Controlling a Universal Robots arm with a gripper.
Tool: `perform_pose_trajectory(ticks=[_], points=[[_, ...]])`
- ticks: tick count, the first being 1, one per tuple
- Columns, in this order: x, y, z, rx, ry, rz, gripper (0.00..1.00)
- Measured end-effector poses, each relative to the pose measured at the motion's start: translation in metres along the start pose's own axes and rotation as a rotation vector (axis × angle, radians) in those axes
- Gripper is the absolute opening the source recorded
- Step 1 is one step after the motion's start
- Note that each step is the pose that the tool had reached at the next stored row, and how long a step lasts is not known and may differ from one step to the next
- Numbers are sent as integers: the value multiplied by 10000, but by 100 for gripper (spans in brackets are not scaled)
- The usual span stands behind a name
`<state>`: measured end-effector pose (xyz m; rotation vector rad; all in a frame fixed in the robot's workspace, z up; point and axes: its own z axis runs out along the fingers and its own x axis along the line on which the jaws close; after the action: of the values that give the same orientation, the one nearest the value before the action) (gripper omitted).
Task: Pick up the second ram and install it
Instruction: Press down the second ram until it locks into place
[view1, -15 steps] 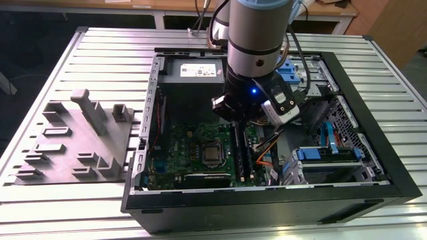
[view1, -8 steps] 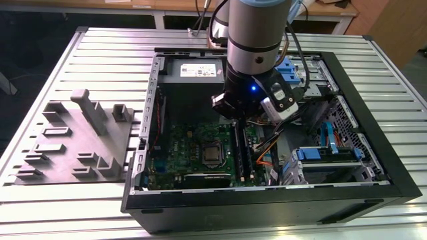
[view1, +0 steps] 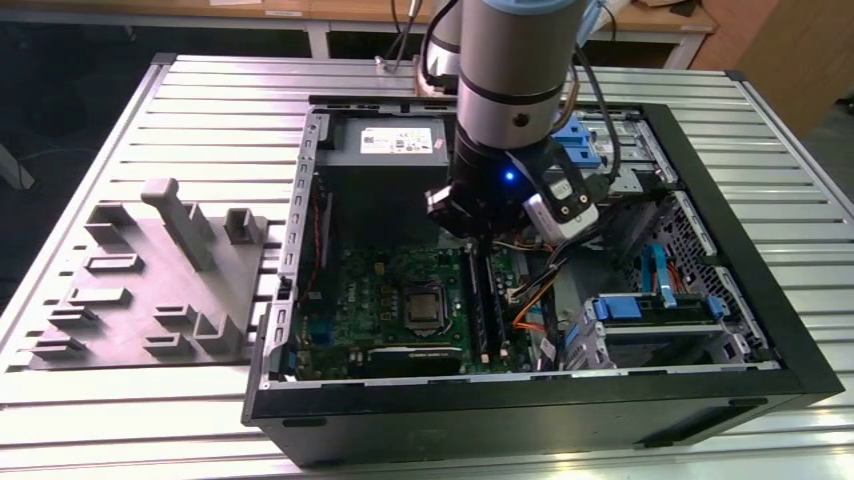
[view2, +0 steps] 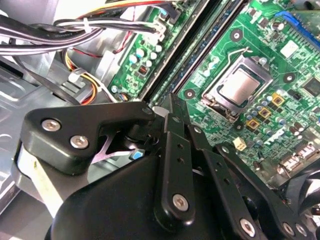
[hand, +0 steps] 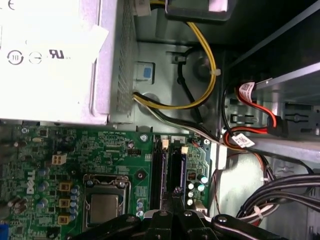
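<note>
1. Step in hand: the seating of the second ram. It is judged to be the narrow dark blue strip standing along the memory slots, near the motherboard edge that faces the drive bays.
2. Gripper: held directly over those slots inside the computer case, with the fingers drawn together, tip to tip.
3. Requirement of any further move (a judgement only): the stick must be kept in line with its slot and pressed down evenly, with the orange cables beside the slots left undisturbed.
4. Hard to make out: the slot latches are not discernible, and the slots' near end is covered by the fingers in both wrist views.
</note>
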<state>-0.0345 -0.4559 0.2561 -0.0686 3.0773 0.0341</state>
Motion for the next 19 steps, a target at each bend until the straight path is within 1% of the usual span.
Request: perform_pose_trajectory(ticks=[6,12,19], points=[[12,50,21,-3,-1,0,10],[25,57,100,-4,-1,-1,10],[25,123,137,-3,0,0,10]])
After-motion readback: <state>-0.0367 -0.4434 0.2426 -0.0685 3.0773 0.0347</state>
